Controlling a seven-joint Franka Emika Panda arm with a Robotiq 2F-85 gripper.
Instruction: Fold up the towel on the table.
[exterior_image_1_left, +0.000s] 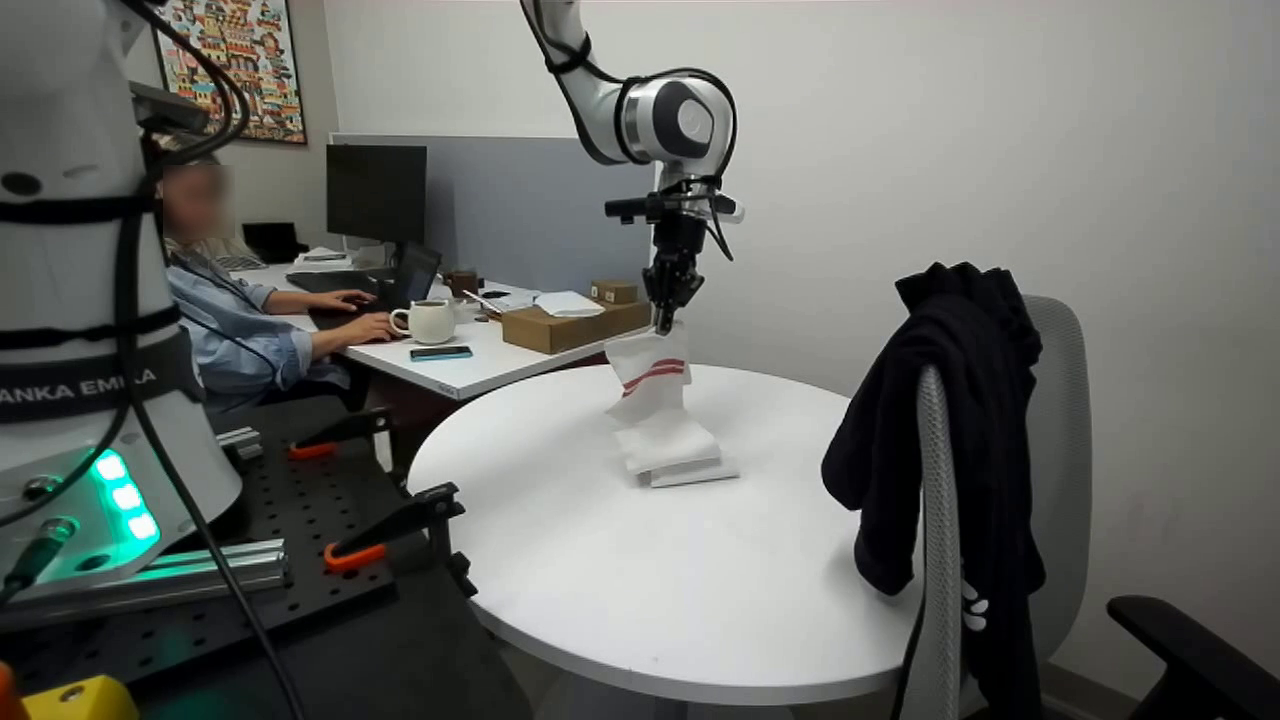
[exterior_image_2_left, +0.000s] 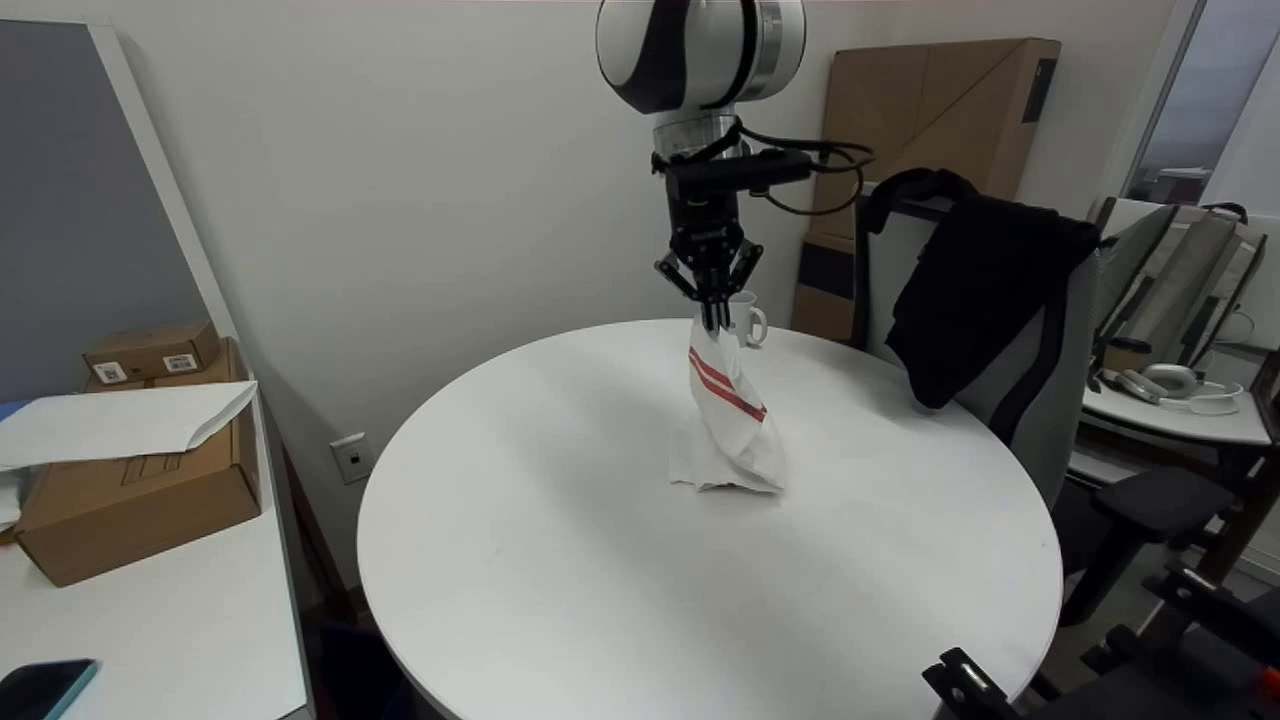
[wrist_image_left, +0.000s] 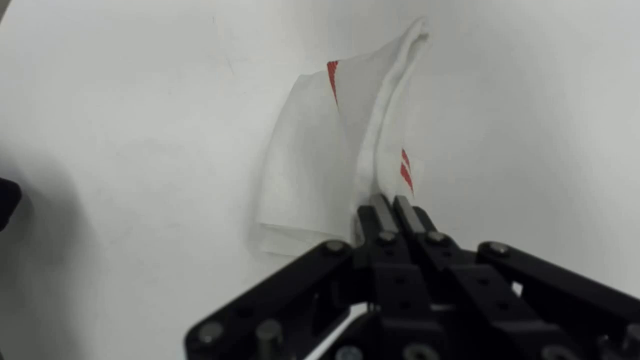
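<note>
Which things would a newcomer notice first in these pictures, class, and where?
Probably the red-striped white towel, hanging from the closed gripper down to the round white table. Then perhaps the black jacket draped over the chair, and the green lights on the robot's base, lower left in an exterior view.

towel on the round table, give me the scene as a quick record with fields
item: towel, white with red stripes
towel state: upper part raised, lower part resting on the table
pincer: pointing down, closed on the towel's raised end
task status: fold not finished
chair: black jacket draped over its back
desk: holds mug, phone, cardboard box
</note>
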